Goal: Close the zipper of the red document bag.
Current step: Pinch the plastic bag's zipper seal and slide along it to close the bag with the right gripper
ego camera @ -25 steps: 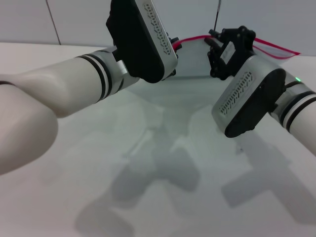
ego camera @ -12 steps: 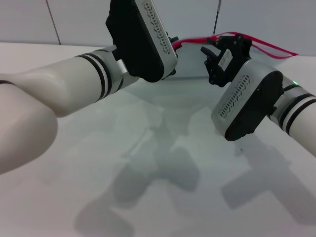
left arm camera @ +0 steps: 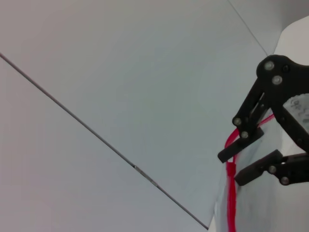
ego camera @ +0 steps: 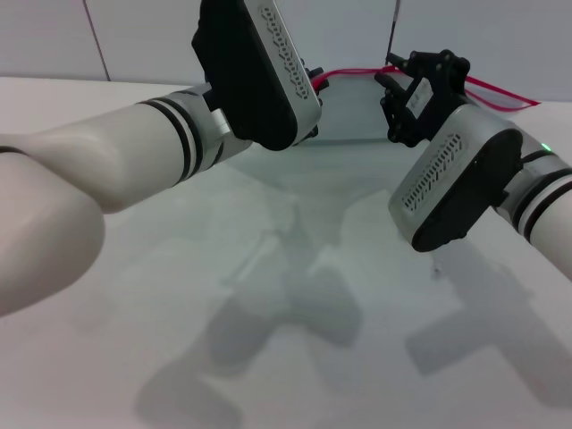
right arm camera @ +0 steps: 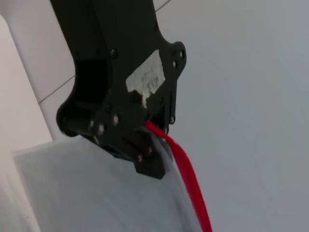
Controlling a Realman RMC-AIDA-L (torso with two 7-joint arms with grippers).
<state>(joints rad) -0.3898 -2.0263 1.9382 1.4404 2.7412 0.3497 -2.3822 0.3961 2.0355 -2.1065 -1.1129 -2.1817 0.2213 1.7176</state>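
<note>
Head view showed us the red document bag [ego camera: 353,112] lifted at the far side of the table [ego camera: 268,357], its translucent panel hanging between the two wrists and its zipper [ego camera: 500,89] running as a thin red line along the raised top edge. From the left gripper [right arm camera: 147,162] the strip led straight away toward the other arm; we judged from the right wrist view that this gripper was pressed together on the end of the zipper, the red strip coming out from between its fingers, with the pale panel hanging just beneath it. The right gripper [left arm camera: 231,166] sat farther along the same strip, and in the left wrist view its two fingers [left arm camera: 240,145] stood a little apart with the red line passing through their mouth, so we took it as pinching the strip. A small thickening on the strip lay right at those tips, though we could not tell whether it was the slider. The long axis of the zipper therefore ran from one gripper to the other and on past the right one toward that arm's outer side, where the red line sloped down to the table. We judged the right gripper the nearer to whatever must be pulled, with the left serving as anchor. Beneath both grippers the table was plain, white and smooth, and beyond them stood a pale panelled wall [ego camera: 134,36] with thin dark seams
</note>
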